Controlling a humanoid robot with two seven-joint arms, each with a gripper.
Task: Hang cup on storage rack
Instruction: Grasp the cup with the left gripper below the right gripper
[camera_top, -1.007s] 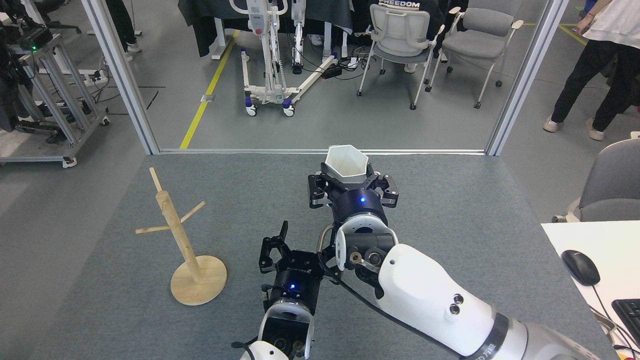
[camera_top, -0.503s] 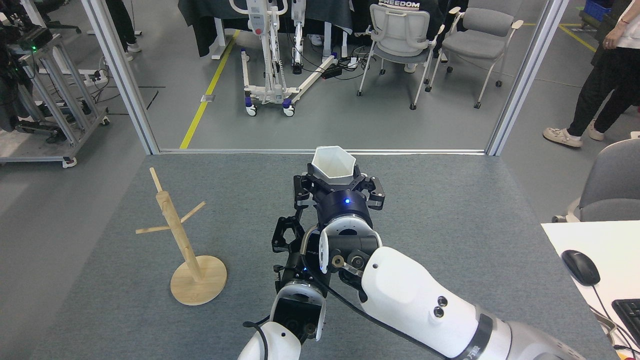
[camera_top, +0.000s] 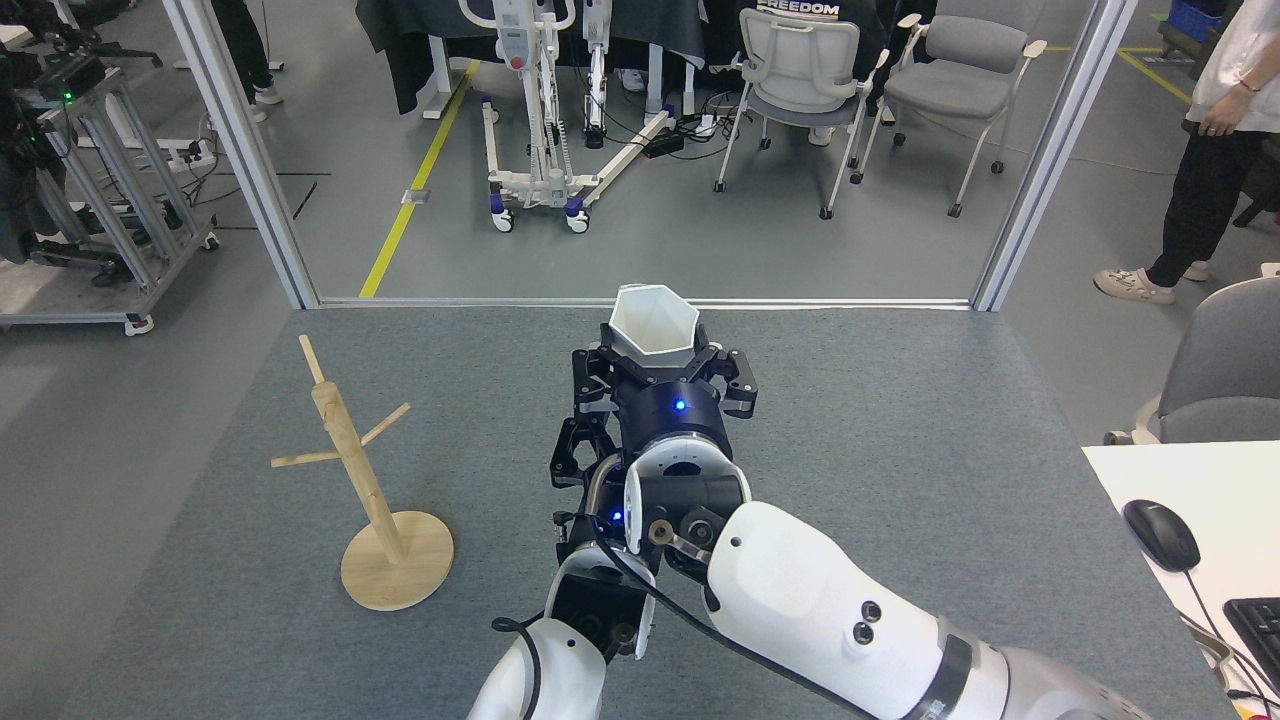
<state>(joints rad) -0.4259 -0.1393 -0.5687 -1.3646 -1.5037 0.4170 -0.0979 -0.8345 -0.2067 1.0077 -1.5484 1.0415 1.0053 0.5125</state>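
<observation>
Since a sec ago the right gripper (camera_top: 655, 372), clamped round the cup (camera_top: 653, 322), slid left above the table's (camera_top: 900, 420) far-middle; left gripper (camera_top: 580, 455) rose beside it, can't tell if open. Rack (camera_top: 362, 480) sits near left edge. Cup looks light, rigid, prob slick; hang by handle, not visible.

white cup (camera_top: 654, 320), pale wooden storage rack (camera_top: 365, 490), speckled grey table (camera_top: 900, 440), yellow floor line (camera_top: 415, 180).
</observation>
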